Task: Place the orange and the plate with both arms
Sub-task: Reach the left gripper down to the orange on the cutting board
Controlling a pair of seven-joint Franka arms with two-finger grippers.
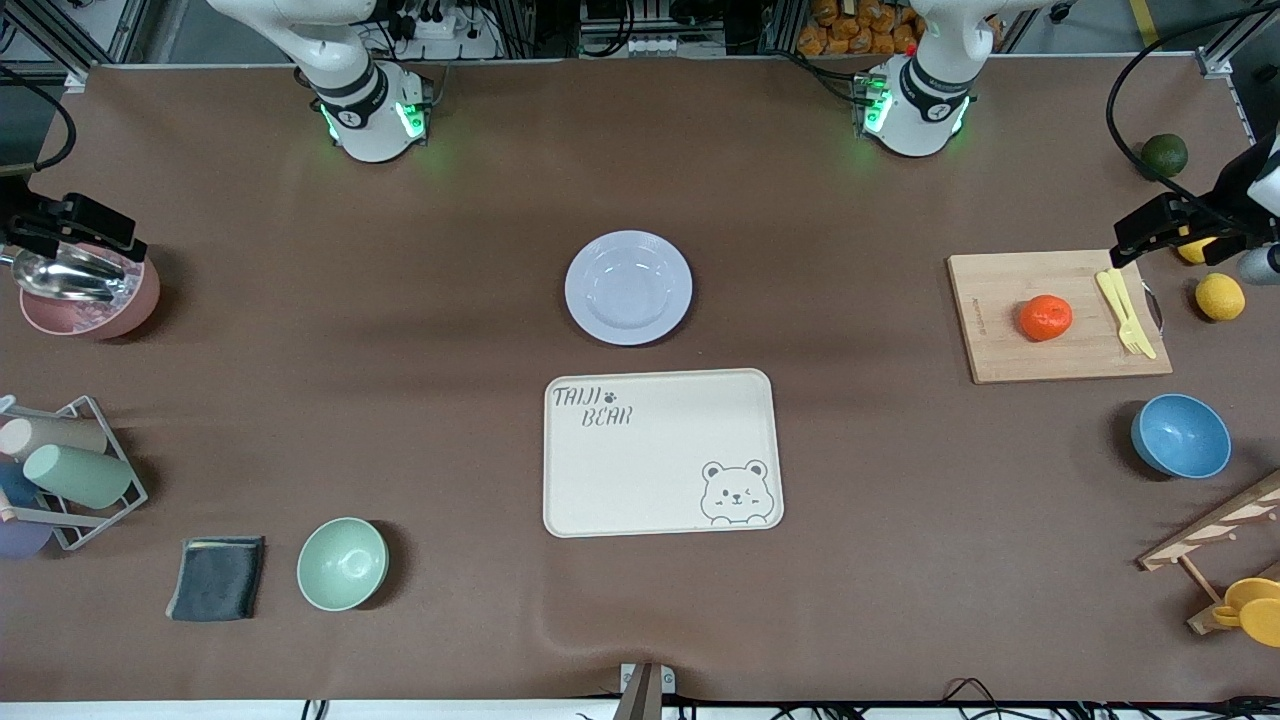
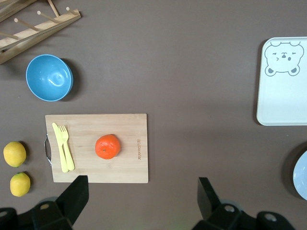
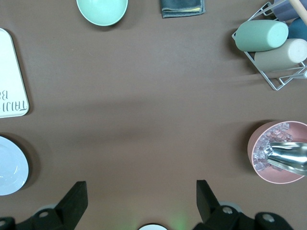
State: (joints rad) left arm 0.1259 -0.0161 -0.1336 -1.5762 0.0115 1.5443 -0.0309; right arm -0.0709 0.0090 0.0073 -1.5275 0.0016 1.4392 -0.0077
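The orange (image 1: pixel 1046 317) lies on a wooden cutting board (image 1: pixel 1000 345) toward the left arm's end of the table; it also shows in the left wrist view (image 2: pixel 107 146). The pale lavender plate (image 1: pixel 628 288) sits mid-table, farther from the front camera than the bear-printed tray (image 1: pixel 662 452). Its edge shows in the left wrist view (image 2: pixel 301 176) and the right wrist view (image 3: pixel 10 166). My left gripper (image 1: pixel 1150 232) (image 2: pixel 141 184) is open and empty, high over the board's edge. My right gripper (image 1: pixel 90 228) (image 3: pixel 140 187) is open and empty, high over a pink bowl.
A yellow fork and knife (image 1: pixel 1125 310) lie on the board. Lemons (image 1: pixel 1220 296), a dark green fruit (image 1: pixel 1164 154), a blue bowl (image 1: pixel 1180 436) and a wooden rack (image 1: pixel 1215 530) stand nearby. A pink bowl with scoop (image 1: pixel 90 295), cup rack (image 1: pixel 70 470), cloth (image 1: pixel 217 577) and green bowl (image 1: pixel 342 563) stand at the right arm's end.
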